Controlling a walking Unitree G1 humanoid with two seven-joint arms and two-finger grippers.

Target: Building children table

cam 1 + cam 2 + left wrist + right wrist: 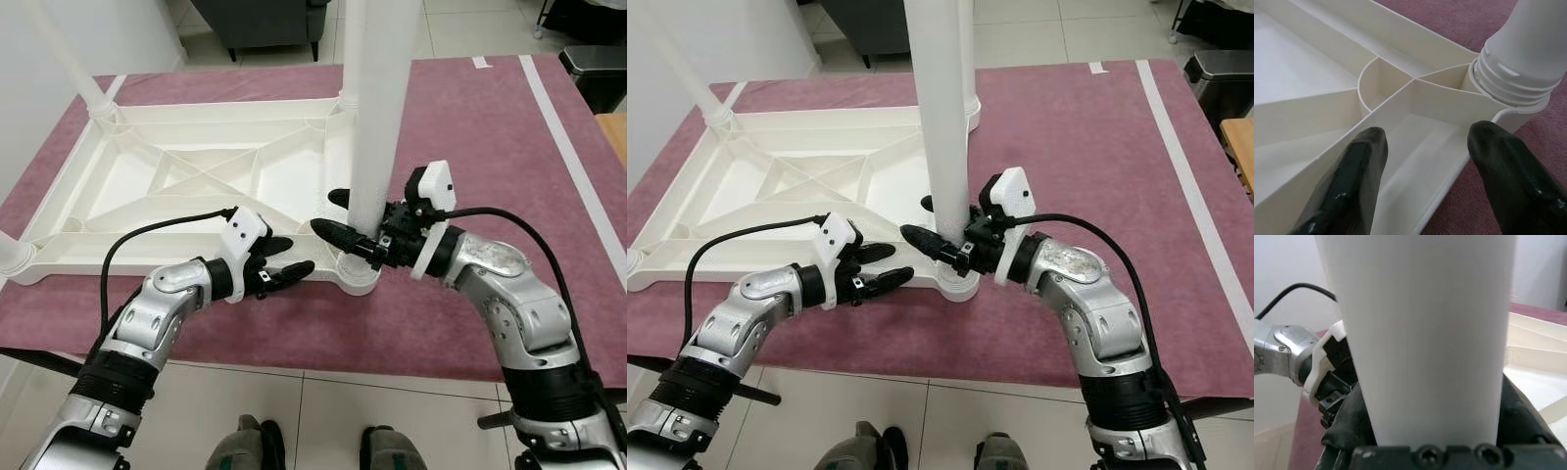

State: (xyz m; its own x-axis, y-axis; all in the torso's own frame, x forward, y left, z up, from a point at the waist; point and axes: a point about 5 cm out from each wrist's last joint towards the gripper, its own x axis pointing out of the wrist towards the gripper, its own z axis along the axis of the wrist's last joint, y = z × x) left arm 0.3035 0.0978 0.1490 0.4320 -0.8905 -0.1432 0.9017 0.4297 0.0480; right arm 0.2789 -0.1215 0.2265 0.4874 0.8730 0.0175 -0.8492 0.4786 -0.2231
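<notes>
Underneath everything lies a dull pink cloth (470, 127) with a pale stripe along its right side, spread over a raised table on a floor of light glossy tiles (323, 411). On the cloth rests the white plastic tabletop (196, 186), turned upside down, its underside a grid of thin ribs and shallow pockets. Round white legs stand at its corners: a far leg (73, 64) at the far left corner, and the near leg (377, 108), a smooth, slightly tapering tube, upright in the near right corner socket. The right gripper (341, 217) is clamped around this near leg low down, one black finger on each side. The left gripper (284, 259) hovers just beside that corner with its fingers spread, holding nothing, over the tabletop's near edge. A dark armchair (265, 20) stands beyond the table, and a grey bin (598, 73) sits at the far right.
</notes>
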